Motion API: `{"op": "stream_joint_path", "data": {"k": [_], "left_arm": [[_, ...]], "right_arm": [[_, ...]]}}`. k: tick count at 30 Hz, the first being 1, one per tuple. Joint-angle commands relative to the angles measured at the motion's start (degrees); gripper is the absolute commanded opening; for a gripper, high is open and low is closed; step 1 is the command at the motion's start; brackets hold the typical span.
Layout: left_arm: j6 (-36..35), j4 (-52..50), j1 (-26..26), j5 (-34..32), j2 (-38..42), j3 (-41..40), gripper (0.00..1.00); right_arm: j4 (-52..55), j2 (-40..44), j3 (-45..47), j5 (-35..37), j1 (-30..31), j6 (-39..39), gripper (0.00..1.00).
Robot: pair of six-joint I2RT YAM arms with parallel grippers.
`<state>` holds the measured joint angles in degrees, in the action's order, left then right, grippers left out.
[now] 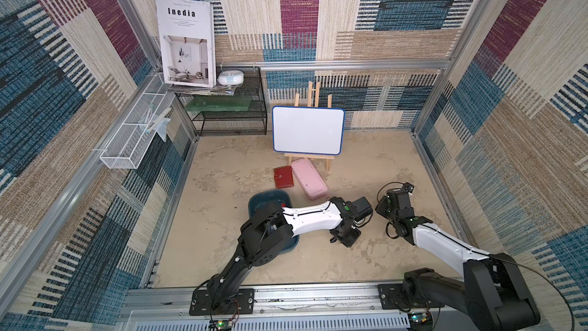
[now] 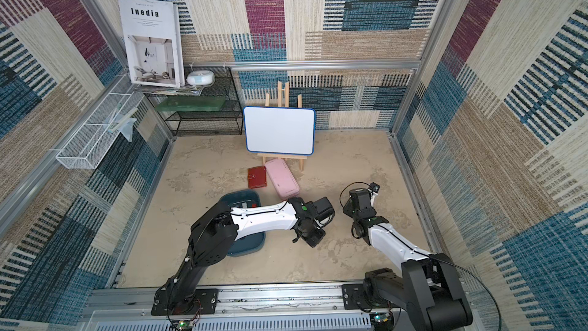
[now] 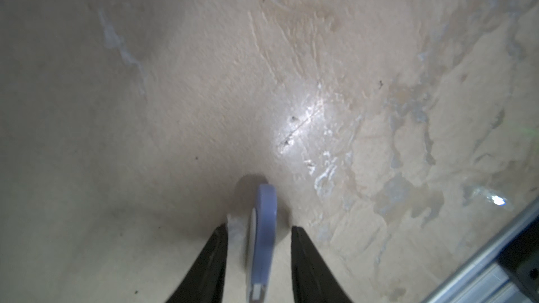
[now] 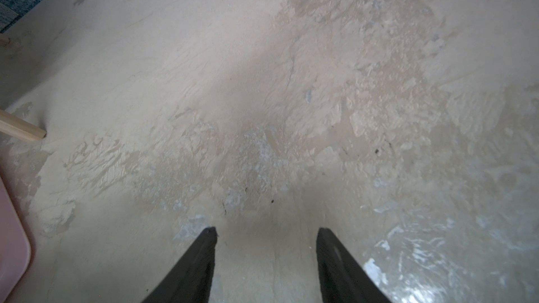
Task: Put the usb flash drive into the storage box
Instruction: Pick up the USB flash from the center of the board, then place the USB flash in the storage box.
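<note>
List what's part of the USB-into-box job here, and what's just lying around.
Job: usb flash drive, straddled by the open left gripper; storage box.

Lying about: red wallet; pink case; whiteboard; Inedia magazine; black wire shelf.

Teal storage box (image 1: 258, 201) partly beneath the left arm (image 1: 313, 216), red wallet (image 1: 283, 177) beside pink case (image 1: 309, 178) near the whiteboard (image 1: 308, 130)
</note>
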<state>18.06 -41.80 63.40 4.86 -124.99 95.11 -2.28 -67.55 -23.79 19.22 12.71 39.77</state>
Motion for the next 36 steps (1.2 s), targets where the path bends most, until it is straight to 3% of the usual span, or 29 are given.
{"op": "stream_joint_path", "data": {"k": [1, 5, 12, 17, 23, 31, 36], "left_arm": [[0.2, -0.33, -0.02, -0.33, -1.12, 1.06, 0.37], [0.49, -0.79, -0.03, -1.54, -1.64, 1.31, 0.29], [1.04, -1.68, -0.03, -2.44, -0.17, 0.95, 0.0], [3.08, -2.72, -0.02, -4.21, 5.43, 0.34, 0.0], [9.3, -2.5, -1.49, -12.45, 19.77, -7.87, 0.0], [24.2, -1.44, -12.1, -21.06, 43.04, -29.23, 0.0], [26.97, 0.49, -18.02, -18.21, 48.63, -37.67, 0.0]], "right_arm": [[-0.97, -0.74, -0.55, 0.02, 0.06, 0.14, 0.6], [-0.98, -1.52, -0.81, -0.24, 0.1, 0.12, 0.6], [-0.97, -2.32, -1.15, -0.52, 0.04, 0.02, 0.6], [-0.96, -2.49, -1.31, -0.5, 0.06, -0.07, 0.6], [-0.95, -3.6, -1.78, -1.34, 0.1, -0.14, 0.6], [-1.03, -4.42, -1.96, -1.94, 0.03, -0.28, 0.6], [-0.92, -4.33, -1.92, -2.26, 0.08, -0.32, 0.6]]}}
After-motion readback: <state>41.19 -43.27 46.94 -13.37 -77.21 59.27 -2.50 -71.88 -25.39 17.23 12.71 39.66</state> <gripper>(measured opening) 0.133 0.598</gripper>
